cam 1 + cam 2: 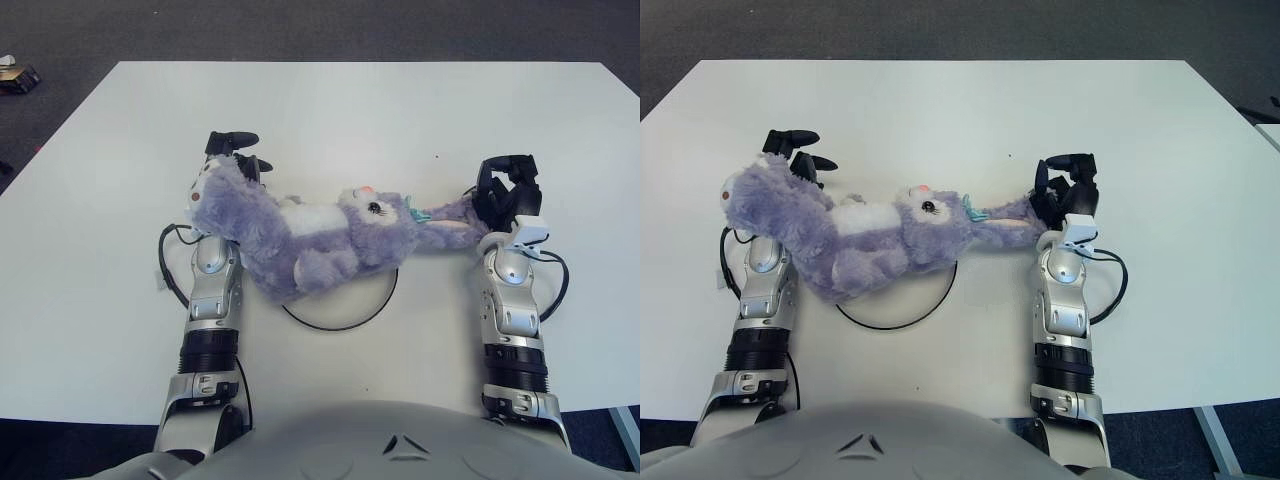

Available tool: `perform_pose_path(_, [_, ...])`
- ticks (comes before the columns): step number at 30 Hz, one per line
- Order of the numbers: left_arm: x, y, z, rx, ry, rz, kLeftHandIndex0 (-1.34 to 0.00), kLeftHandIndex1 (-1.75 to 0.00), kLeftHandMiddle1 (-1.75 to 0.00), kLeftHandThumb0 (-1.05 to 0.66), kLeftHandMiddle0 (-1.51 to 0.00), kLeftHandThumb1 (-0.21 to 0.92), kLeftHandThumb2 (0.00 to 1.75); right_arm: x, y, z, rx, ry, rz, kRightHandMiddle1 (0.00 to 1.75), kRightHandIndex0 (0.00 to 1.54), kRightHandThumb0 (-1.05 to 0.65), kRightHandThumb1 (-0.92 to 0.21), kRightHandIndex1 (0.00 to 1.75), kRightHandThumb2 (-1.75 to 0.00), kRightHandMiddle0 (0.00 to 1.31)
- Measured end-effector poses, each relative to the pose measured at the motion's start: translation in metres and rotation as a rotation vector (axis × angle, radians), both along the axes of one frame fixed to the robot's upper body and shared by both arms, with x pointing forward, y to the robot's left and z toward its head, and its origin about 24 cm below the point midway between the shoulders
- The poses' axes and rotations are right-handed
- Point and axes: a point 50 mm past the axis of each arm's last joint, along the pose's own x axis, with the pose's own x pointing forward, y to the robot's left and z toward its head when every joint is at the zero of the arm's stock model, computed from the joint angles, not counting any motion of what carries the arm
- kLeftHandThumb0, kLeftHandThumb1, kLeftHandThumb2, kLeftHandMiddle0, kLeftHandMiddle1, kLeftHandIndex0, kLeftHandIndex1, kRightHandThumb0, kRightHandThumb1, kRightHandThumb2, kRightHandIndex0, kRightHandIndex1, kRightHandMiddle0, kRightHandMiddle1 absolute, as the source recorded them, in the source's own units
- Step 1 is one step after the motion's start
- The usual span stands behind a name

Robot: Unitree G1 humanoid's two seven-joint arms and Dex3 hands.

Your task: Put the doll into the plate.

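A purple plush doll (310,235), a long-eared rabbit with a white belly, stretches sideways across the middle of a white table (360,110), held between the robot's two hands. The left hand (228,165) sits under the doll's rear end at the left, its black fingers (232,139) poking out past the fur; they appear to cradle or grip that end, though the plush hides most of the hand. The left forearm runs straight back toward the robot's body. The right hand (508,190) is at the right, its fingers curled closed around the tip of the doll's long ear. Its forearm also points straight forward, parallel to the other. Under the doll's middle lies the plate (345,318), seen only as a thin dark ring against the white tabletop; the doll's body and one paw overlap the ring's upper part.
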Motion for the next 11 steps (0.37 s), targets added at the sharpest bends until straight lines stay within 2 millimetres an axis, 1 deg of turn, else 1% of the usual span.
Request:
perform_pose_path(6, [0.0013,-0.0015,-0.003,-0.012,0.025,-0.036,-0.2,-1.62,-1.7,-0.01,-0.42,0.71,0.79,0.0008,0.0009,0.0001,-0.008,0.002,0.034,1.75,0.67,-0.35,-0.92,1.75,-0.5,0.22])
perform_pose_path(11, [0.0059,-0.004,-0.009,-0.011,0.078,-0.074,-0.18,-1.64,-1.7,-0.01,-0.41,0.7,0.82,0.003,0.0019,-0.004,-0.052,0.051,0.077,1.75,0.66,-0.35,-0.92,1.75,-0.5,0.22])
